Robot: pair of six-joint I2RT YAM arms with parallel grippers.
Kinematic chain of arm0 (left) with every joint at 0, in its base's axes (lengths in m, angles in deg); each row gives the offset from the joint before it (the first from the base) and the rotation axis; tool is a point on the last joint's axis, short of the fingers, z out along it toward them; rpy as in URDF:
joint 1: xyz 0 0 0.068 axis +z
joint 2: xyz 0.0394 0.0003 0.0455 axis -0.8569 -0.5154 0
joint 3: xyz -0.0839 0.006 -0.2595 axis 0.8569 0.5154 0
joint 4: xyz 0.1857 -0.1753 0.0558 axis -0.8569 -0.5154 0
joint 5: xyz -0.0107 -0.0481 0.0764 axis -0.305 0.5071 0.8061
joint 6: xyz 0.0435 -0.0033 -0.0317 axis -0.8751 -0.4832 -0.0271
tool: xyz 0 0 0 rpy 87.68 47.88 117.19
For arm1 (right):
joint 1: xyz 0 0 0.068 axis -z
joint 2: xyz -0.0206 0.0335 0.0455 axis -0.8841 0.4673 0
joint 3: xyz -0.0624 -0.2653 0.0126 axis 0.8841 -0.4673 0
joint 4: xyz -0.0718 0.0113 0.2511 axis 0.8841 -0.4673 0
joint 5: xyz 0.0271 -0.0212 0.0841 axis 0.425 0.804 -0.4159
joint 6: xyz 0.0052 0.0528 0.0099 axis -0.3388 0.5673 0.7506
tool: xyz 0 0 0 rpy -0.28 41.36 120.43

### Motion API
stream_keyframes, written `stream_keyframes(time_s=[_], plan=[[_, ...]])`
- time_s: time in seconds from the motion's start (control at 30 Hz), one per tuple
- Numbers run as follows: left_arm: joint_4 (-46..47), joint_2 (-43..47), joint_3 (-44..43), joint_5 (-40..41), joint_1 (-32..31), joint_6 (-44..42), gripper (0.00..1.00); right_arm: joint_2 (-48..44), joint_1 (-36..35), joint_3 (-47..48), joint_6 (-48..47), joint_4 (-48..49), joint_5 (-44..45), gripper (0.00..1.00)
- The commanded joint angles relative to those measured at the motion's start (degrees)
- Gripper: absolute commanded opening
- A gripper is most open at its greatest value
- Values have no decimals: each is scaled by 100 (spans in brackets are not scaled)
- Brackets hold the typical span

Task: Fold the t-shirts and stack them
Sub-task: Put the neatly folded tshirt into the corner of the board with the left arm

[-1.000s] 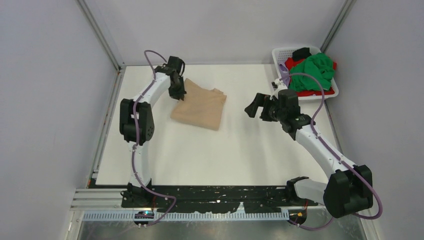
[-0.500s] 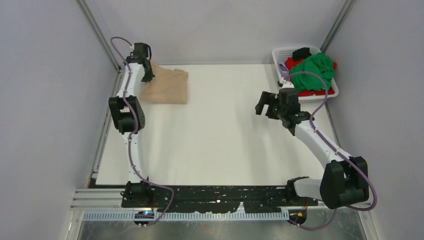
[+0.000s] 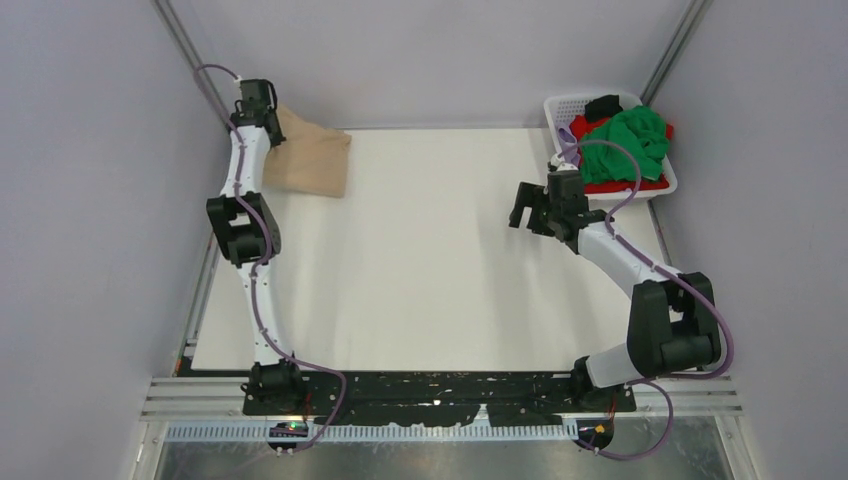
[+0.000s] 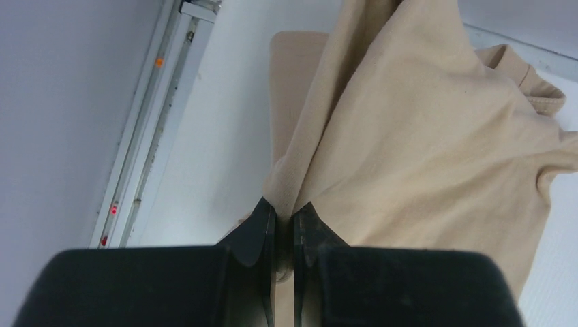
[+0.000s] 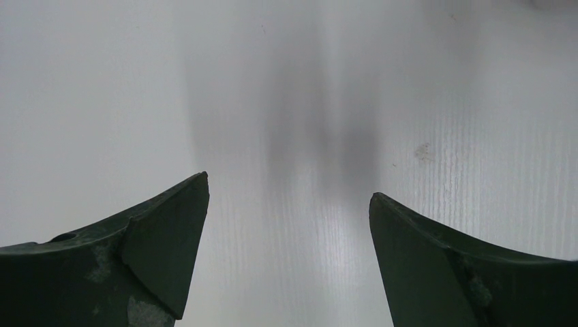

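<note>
The left gripper (image 4: 283, 212), clamped on the folded beige t-shirt (image 3: 312, 165), has dragged it into the far-left corner of the table (image 3: 430, 290), likely the stacking spot. The right gripper (image 5: 289, 204) hangs spread wide, empty, near the basket (image 3: 556, 108).

Left arm (image 3: 243, 190): stretched almost to full reach from its base toward the far left corner, wrist at the far end. Left gripper (image 3: 272, 128): jaws closed tight, with only a sliver between the fingers (image 4: 253, 231), clamped on a fold of the beige t-shirt (image 4: 422, 150).

Right arm (image 3: 625, 265): elbow folded back near the right side, forearm angled inward and toward the far side. Right gripper (image 3: 519, 207): jaws spread wide, nothing between the fingertips (image 5: 170, 225), gripper facing left.
</note>
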Motion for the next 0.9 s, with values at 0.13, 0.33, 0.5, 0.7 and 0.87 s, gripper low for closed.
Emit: stream_keyframes(time_s=[0.13, 0.33, 0.5, 0.7, 0.87], plan=[[1076, 90, -419, 360, 301, -36, 36, -193, 13, 258, 19, 33, 426, 95], [1185, 736, -238, 446, 302, 66, 99, -369, 14, 226, 86, -18, 512, 95], [1107, 1620, 286, -155, 288, 561, 100, -592, 24, 65, 120, 33, 487, 95], [1024, 2897, 1892, -1540, 208, 1457, 100, -1149, 107, -373, 295, 92, 337, 95], [1164, 4106, 3834, -1836, -228, 1881, 99, -1746, 186, -860, 303, 136, 342, 95]])
